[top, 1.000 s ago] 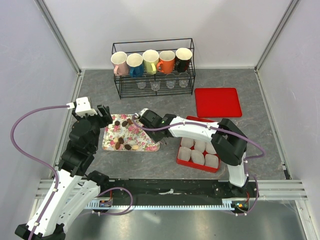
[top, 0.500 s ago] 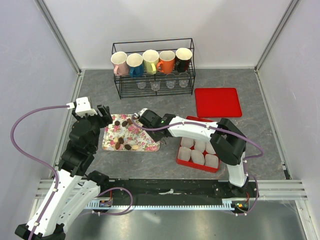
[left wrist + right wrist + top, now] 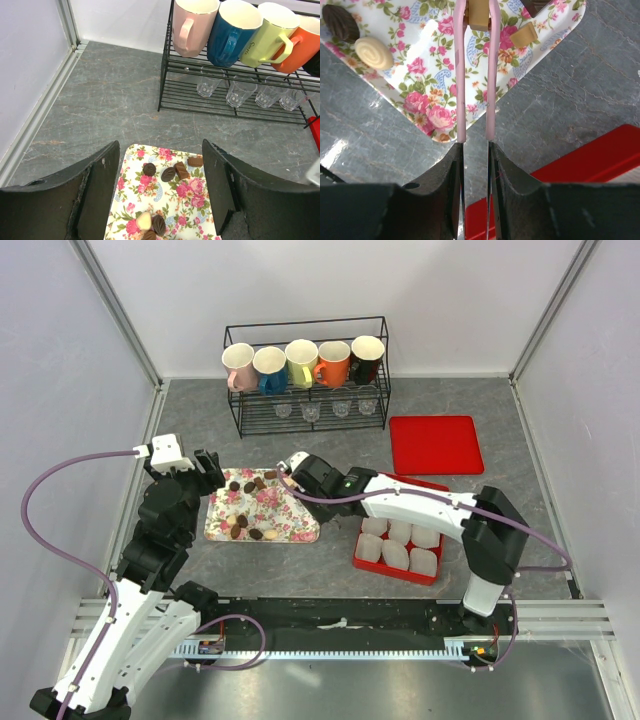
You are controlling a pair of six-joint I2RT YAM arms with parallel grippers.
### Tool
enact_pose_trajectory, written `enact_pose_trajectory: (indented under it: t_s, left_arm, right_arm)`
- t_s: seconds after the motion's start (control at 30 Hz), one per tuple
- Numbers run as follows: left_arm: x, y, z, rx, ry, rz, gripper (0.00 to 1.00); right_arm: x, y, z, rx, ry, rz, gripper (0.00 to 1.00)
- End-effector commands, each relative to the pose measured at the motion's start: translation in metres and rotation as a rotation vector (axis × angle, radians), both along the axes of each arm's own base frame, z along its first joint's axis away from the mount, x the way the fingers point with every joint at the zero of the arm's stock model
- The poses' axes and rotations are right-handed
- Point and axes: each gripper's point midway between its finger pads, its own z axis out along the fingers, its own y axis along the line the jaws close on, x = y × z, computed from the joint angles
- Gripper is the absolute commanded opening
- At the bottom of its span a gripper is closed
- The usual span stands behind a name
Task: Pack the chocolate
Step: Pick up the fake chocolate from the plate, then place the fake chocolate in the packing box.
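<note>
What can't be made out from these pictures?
- Right wrist view: the tan square chocolate between the pink tongs, held by the right gripper, is cut off by the top edge.
- Left wrist view: the flowered rectangular tray is cut by the bottom edge, its sides behind the left gripper.
- Top view: the far row of the red rectangular box lies under the right arm.

The top camera looks down from above and behind the arms, taking in the whole table [image 3: 200,410]. The left wrist camera sits high, facing twelve o'clock toward the rack [image 3: 220,107]. The right wrist camera hangs close over the tray [image 3: 415,75]. All three share that tray.
</note>
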Motion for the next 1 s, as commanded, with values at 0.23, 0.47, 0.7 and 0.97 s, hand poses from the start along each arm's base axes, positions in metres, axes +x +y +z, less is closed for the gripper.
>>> enact_pose_trajectory:
  t_s: [0.23,0.47,0.7,0.97]
  left_arm:
    - [0.001,-0.002,0.005,-0.029,-0.025,-0.002,0.74]
    - [0.001,-0.002,0.005,-0.030,-0.024,-0.005,0.73]
    - [0.003,-0.002,0.003,-0.026,-0.017,-0.002,0.73]
    - [0.003,-0.003,0.002,-0.024,-0.013,-0.004,0.73]
  right_arm:
    - [-0.027,-0.072,0.051,0.066,0.003,-0.142,0.07]
    - [-0.051,-0.127,0.042,0.050,0.073,-0.265,0.07]
    - [-0.069,-0.165,0.036,0.042,0.121,-0.342,0.08]
    - [-0.076,-0.178,0.011,-0.010,0.197,-0.371,0.09]
